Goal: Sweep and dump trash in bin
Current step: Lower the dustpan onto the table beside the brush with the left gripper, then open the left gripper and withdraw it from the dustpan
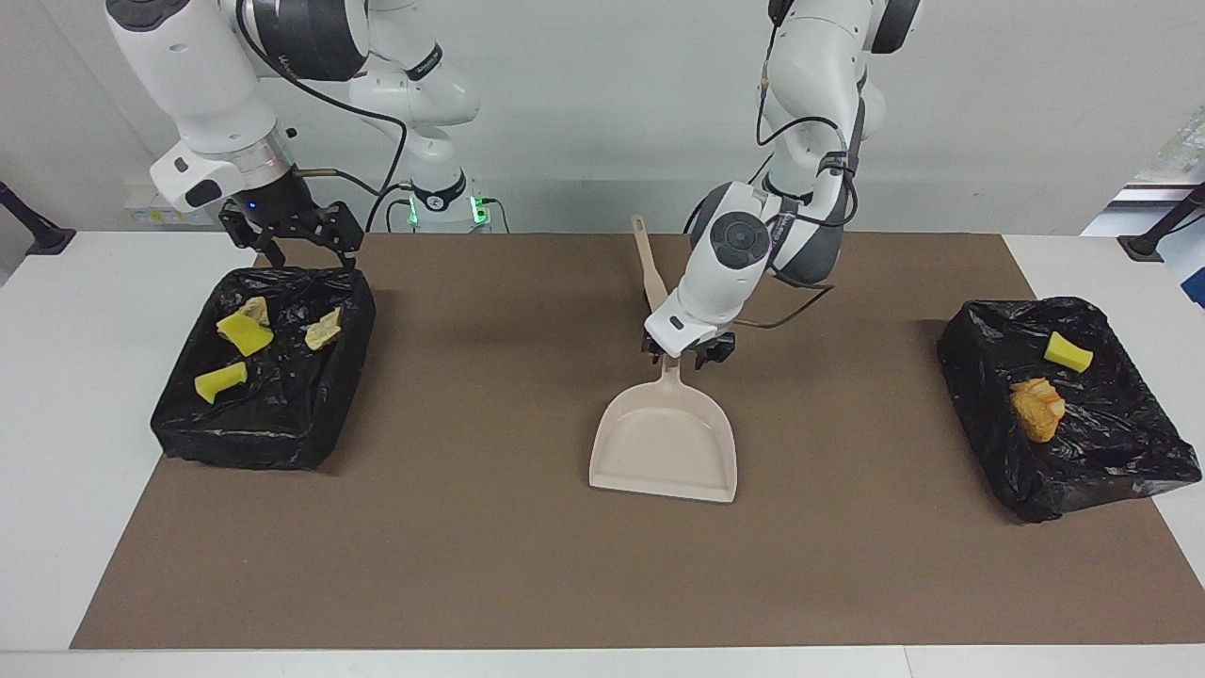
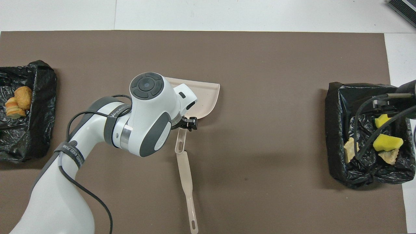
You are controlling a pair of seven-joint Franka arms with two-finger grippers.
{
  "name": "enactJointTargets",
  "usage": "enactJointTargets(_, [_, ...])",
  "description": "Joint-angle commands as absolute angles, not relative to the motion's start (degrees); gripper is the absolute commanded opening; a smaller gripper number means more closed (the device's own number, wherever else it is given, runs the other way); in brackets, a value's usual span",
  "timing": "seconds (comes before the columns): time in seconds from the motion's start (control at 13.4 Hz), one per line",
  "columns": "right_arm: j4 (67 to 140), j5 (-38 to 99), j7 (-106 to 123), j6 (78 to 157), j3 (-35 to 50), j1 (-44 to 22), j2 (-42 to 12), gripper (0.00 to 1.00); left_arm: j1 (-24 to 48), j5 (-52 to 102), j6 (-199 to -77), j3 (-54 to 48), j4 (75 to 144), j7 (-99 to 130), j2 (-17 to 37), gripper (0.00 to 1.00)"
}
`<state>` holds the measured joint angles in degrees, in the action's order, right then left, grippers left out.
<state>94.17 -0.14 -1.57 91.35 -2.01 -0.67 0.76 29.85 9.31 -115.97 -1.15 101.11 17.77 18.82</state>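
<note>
The beige dustpan [image 1: 664,447] [image 2: 204,100] lies flat on the brown mat at mid-table. My left gripper [image 1: 690,356] [image 2: 185,125] is at its handle, open, a finger on each side. The beige brush [image 1: 646,259] [image 2: 186,182] lies on the mat nearer to the robots, its tip touching the handle's end. All the trash I see lies in two bins. Yellow sponge pieces [image 1: 244,331] and tan chunks [image 1: 323,330] lie in the bin [image 1: 273,424] at the right arm's end. My right gripper [image 1: 292,247] hangs open over that bin.
A second black-lined bin [image 1: 1111,461] at the left arm's end holds a yellow sponge piece [image 1: 1068,351] and an orange chunk [image 1: 1037,408]. The brown mat [image 1: 471,565] covers most of the white table.
</note>
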Motion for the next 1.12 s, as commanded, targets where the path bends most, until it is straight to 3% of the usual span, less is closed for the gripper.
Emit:
enactJointTargets(0.0, [94.0, -0.3, -2.3, 91.8, -2.1, -0.8, 0.9, 1.00, 26.7, 9.7, -116.5, -1.1, 101.5, 17.0, 16.3, 1.00])
enactJointTargets(0.37, [94.0, -0.3, -2.3, 91.8, -2.1, -0.8, 0.9, 1.00, 19.1, 7.1, -114.5, -0.4, 98.9, 16.8, 11.0, 1.00])
enactJointTargets(0.67, [94.0, -0.3, -2.3, 91.8, -2.1, -0.8, 0.9, 1.00, 11.9, 2.0, -104.0, -0.1, 89.4, 4.7, 10.9, 1.00])
enactJointTargets(1.05, [94.0, -0.3, -2.3, 91.8, -2.1, -0.8, 0.9, 1.00, 6.1, -1.8, -99.3, 1.8, 88.6, -12.1, 6.3, 1.00])
